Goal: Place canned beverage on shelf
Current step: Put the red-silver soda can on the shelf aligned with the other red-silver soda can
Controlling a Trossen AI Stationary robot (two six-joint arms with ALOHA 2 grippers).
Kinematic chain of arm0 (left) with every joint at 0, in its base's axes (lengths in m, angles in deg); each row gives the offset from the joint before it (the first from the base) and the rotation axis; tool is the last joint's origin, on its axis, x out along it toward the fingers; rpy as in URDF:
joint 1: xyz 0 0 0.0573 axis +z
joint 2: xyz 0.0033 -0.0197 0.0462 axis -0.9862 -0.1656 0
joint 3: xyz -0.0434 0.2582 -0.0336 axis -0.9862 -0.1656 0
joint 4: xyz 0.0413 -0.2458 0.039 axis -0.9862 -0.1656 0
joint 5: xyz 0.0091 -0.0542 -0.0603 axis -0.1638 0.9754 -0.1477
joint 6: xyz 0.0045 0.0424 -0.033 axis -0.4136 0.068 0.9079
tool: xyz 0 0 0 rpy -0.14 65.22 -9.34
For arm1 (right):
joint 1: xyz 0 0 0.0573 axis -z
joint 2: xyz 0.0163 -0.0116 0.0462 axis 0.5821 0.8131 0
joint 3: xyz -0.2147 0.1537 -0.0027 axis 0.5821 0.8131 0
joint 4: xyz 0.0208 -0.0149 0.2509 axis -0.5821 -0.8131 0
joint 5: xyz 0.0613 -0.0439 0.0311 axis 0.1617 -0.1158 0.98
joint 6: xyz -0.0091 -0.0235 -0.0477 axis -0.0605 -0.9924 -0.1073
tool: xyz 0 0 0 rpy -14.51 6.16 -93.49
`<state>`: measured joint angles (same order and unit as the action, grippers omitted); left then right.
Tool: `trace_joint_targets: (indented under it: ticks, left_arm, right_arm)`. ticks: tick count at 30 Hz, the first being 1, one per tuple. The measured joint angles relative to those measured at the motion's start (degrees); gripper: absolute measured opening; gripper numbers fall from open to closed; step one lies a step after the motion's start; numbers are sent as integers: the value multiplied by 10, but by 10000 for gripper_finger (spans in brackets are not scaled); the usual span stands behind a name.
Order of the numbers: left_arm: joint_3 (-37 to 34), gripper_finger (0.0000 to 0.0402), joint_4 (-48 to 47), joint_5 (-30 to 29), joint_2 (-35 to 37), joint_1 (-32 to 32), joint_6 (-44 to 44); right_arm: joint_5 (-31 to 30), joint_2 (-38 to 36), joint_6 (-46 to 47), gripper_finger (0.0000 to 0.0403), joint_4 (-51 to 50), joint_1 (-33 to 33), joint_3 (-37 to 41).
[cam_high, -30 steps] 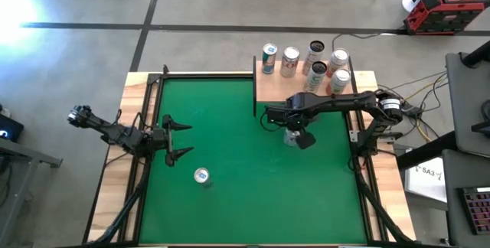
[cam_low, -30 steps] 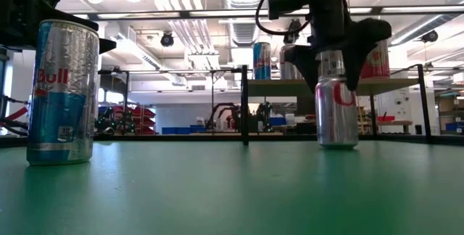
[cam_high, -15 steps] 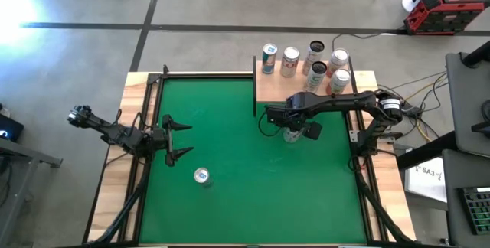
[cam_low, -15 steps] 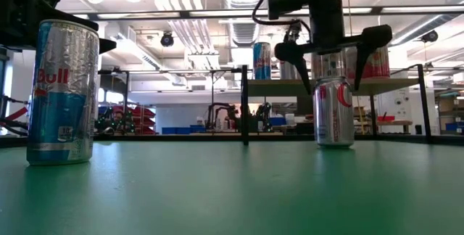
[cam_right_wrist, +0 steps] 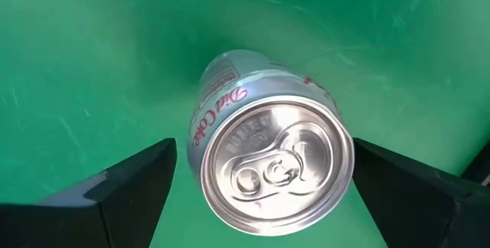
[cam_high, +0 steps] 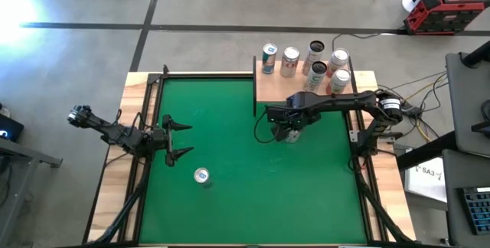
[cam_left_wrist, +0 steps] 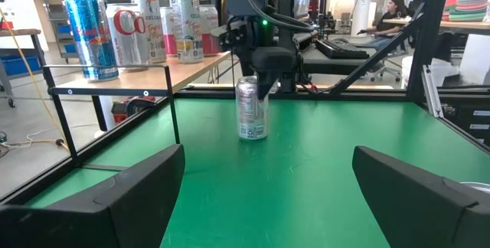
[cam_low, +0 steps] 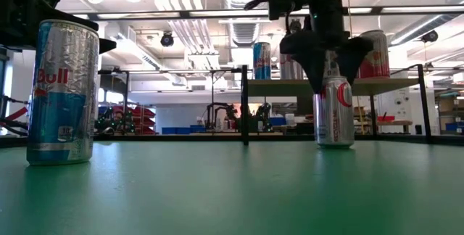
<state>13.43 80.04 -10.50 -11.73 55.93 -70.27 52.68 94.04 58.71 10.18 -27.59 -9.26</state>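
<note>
shelf (cam_high: 277, 86) far right, six cans on it | Diet Coke can (cam_low: 334, 112) upright on felt beside shelf | right gripper (cam_right_wrist: 260, 179) above it, jaws wide, straddling top | likely rigid, slick: grip mid-wall | left gripper (cam_high: 181, 139) wide, idle

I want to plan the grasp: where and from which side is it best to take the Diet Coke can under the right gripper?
Probably from above, at the upper side wall. The Diet Coke can stands upright on the green table, free all around, and the open right gripper already hangs over its top, one finger on each side.
</note>
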Motion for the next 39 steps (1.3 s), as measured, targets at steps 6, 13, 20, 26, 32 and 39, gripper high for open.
trace_joint_targets:
  ticks: [6, 13, 20, 26, 32, 39]
  left_arm:
    - [0, 361, 0, 0, 0, 0, 0]
    - [0, 361, 0, 0, 0, 0, 0]
    - [0, 361, 0, 0, 0, 0, 0]
    - [0, 361, 0, 0, 0, 0, 0]
    - [0, 361, 0, 0, 0, 0, 0]
    - [0, 361, 0, 0, 0, 0, 0]
  right_arm:
    - [-13, 2, -52, 370, -3, 0, 0]
    - [-29, 3, -114, 370, -2, 0, 1]
    - [-28, 3, -154, 370, -2, 0, 1]
    - [-28, 3, -109, 359, -2, 0, 1]
    - [-26, 3, -79, 304, 1, -4, 1]
    - [-26, 3, 8, 287, 2, -11, 1]
